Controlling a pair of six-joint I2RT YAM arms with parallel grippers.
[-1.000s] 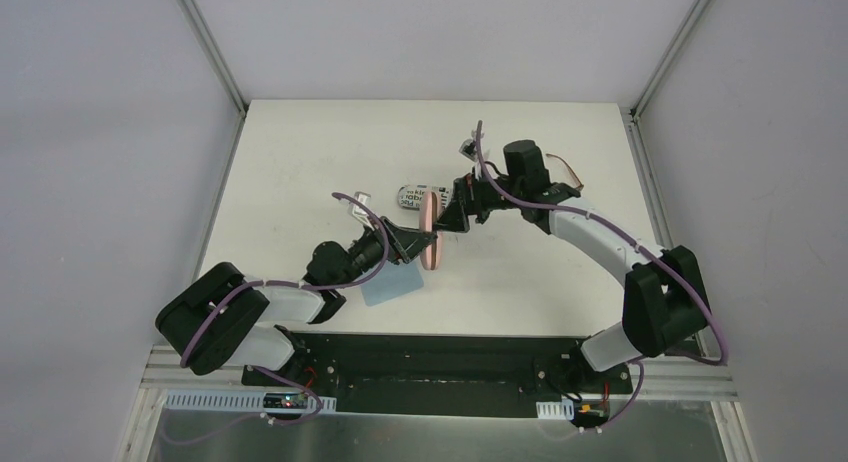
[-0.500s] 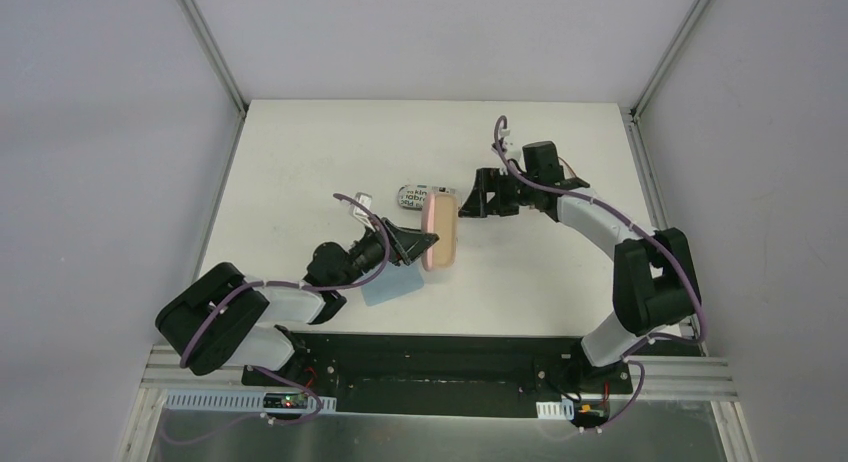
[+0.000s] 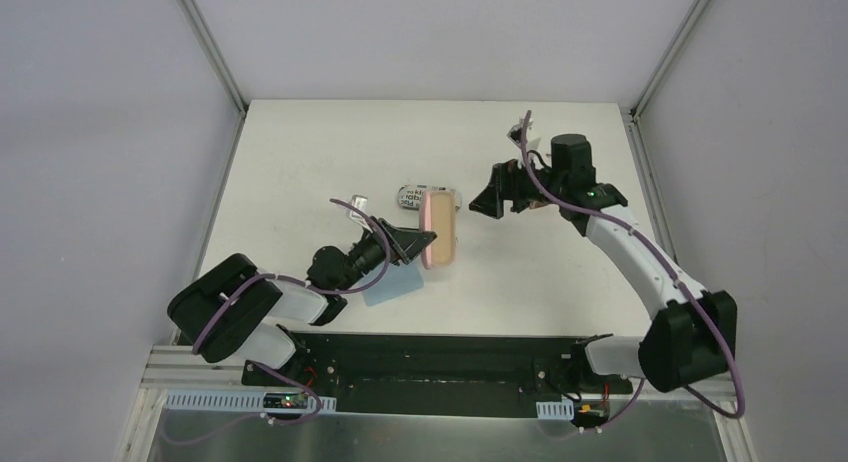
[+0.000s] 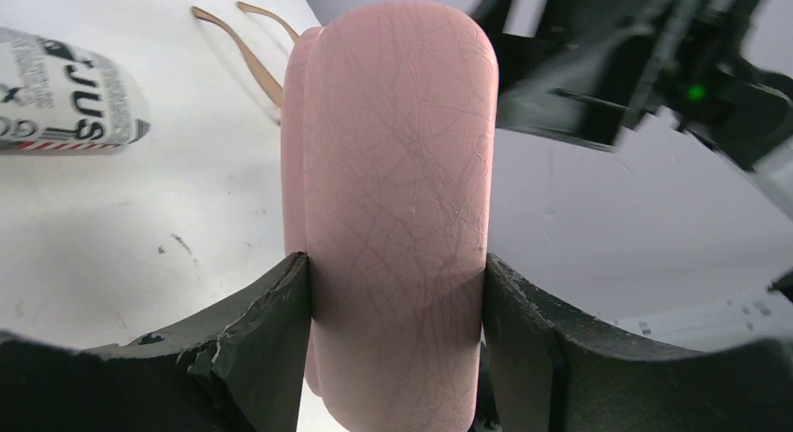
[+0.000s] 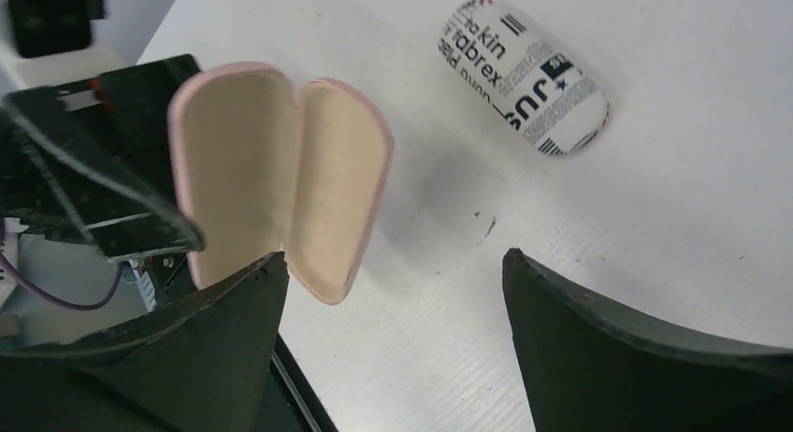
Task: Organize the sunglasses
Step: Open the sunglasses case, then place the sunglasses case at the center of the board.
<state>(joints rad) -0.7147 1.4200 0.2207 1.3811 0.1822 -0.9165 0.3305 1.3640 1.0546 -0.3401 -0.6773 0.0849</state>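
Sunglasses: only the brown pair point(image 4: 245, 47) shows. Two thin temples lie flat on the counter point(image 3: 300, 162) toward its far right part, past the pink case point(image 4: 393, 170). The frame front is hidden behind that case in the left wrist view. The lilac pair is not visible in any view.

My left hand point(image 4: 393, 306) is clamped on the pink case, one finger on each side of a shell. The case gapes open with its cream lining turned toward my right hand point(image 3: 488, 202). That hand is spread wide and empty, hovering near the middle of the counter. The lettered case point(image 5: 524, 77) lies shut beside the pink one, and the cloth point(image 3: 395, 287) sits under my left wrist, toward the near edge.

Handling, my guess:
- **Frame:** very light, thin, springy and easy to bend.
- **Lenses:** slick and easy to smudge.
- **Temples:** pinching at the tips would flex or twist them.
- **Grip:** better to take the front at the bridge or by a hinge corner, with low force.
- **Placement:** lay it in the lining rather than drop it.
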